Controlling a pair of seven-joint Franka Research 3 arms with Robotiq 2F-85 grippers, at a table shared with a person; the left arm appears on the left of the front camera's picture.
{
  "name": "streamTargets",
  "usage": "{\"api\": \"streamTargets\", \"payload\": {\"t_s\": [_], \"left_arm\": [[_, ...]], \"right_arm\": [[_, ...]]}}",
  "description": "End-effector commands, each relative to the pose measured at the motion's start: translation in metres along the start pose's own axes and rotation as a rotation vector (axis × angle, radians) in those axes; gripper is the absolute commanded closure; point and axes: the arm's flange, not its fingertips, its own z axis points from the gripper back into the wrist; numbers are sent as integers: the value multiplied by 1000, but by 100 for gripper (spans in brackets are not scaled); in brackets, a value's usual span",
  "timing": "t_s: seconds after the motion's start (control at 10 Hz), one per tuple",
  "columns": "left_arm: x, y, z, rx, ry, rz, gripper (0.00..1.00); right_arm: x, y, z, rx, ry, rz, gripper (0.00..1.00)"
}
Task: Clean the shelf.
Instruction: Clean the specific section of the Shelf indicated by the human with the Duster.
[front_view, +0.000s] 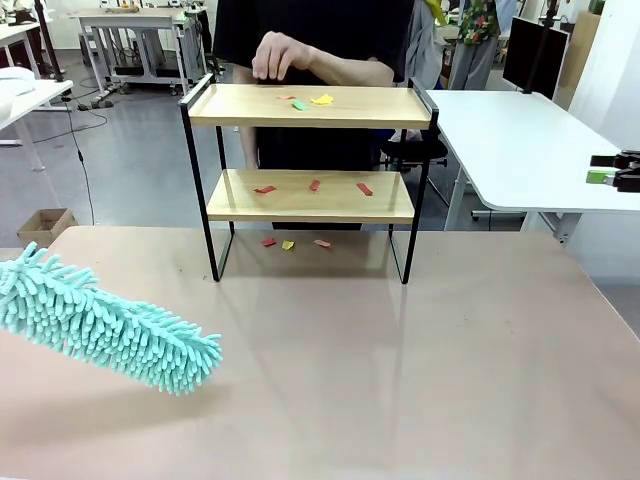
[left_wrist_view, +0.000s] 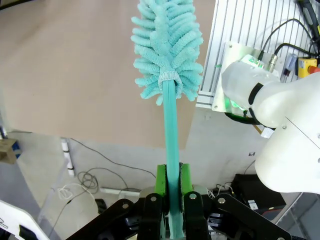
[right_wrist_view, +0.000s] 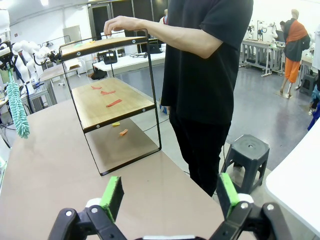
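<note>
Crossing the table (left_wrist_view: 75, 75) edge, duster (left_wrist_view: 167, 45) hovers; open room lies before shelf (front_view: 370, 108).

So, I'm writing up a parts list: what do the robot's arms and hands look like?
The left hand and right hand are black angular linkages tipped with bright green pads. The arm in the left wrist view is glossy white and rounded, with a green glow at its base and black cables plugged in beside it.
</note>
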Motion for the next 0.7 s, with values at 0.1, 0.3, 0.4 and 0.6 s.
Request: {"api": "streamTargets", "payload": {"t_s": [0.1,0.3,0.4,0.6], "left_arm": [[-3,-3,2,0,-1,3,87],[-3,-3,2,0,-1,3,87],[-3,-3,2,0,-1,3,87],[-3,-3,2,0,-1,3,87]], "right_arm": [[3,1,-2,1,0,6,0],[3,1,-2,1,0,6,0],[3,1,-2,1,0,6,0],[3,1,-2,1,0,6,0]]}}
